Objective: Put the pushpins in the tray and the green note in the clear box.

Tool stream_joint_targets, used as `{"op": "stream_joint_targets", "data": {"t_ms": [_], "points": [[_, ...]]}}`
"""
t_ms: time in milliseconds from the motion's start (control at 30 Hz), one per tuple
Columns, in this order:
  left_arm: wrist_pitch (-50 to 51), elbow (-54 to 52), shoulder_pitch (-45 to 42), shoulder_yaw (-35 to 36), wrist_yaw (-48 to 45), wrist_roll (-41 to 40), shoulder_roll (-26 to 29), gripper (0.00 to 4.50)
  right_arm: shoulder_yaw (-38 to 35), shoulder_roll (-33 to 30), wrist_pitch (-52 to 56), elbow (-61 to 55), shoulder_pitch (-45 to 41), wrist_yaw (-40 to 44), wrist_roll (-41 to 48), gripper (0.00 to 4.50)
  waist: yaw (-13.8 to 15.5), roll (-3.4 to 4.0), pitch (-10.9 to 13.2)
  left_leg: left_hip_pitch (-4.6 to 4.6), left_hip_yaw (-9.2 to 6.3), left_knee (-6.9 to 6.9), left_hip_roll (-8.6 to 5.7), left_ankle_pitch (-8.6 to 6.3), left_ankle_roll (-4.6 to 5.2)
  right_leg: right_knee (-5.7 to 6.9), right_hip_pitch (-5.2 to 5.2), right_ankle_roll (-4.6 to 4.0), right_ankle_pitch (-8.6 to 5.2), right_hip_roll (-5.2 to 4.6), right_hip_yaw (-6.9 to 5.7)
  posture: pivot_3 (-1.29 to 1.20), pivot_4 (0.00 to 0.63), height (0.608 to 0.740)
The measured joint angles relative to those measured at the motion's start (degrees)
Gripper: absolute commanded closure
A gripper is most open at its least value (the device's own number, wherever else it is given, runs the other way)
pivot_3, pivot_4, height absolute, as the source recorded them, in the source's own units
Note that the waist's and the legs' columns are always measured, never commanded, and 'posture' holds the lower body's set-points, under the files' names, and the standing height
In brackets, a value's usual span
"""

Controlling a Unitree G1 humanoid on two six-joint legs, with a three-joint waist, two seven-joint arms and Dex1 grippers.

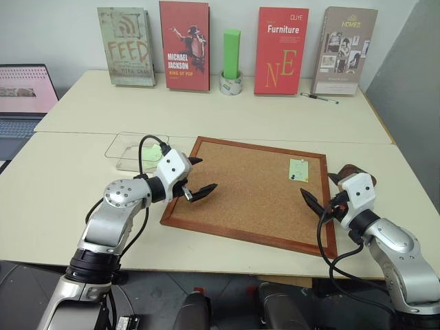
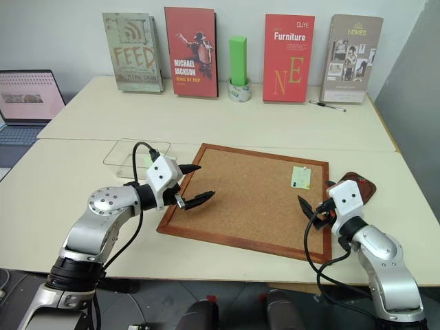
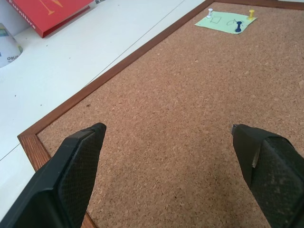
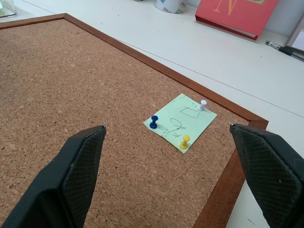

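**Note and pins on the corkboard, tray and box waiting**

The green note point(image 4: 181, 122) lies pinned on the corkboard point(image 1: 240, 192) near its far right corner, held by three pushpins point(image 4: 154, 122): blue, yellow and white. The tray point(image 2: 361, 185) sits just beside the board's right edge. The clear box point(image 1: 127, 148), by the left edge, holds something pale green. The left gripper point(image 1: 196, 179) and the right gripper point(image 2: 313, 199) hover over the board, jaws spread wide, gripping nothing.

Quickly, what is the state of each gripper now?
Left gripper: open, holding nothing.
Right gripper: open, holding nothing.
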Motion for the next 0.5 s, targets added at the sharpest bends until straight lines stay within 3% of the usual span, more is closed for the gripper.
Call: {"op": "stream_joint_targets", "data": {"t_ms": [500], "points": [[5.1, -0.3, -0.1, 0.5, 0.5, -1.2, -0.1, 0.0, 0.0, -0.6, 0.0, 0.0, 0.1, 0.1, 0.3, 0.07, 0.0, 0.0, 0.0, 0.0, 0.0, 0.0, 0.0, 0.0, 0.0, 0.0, 0.0, -0.01, 0.0, 0.0, 0.0, 0.0, 0.15, 0.74]]}}
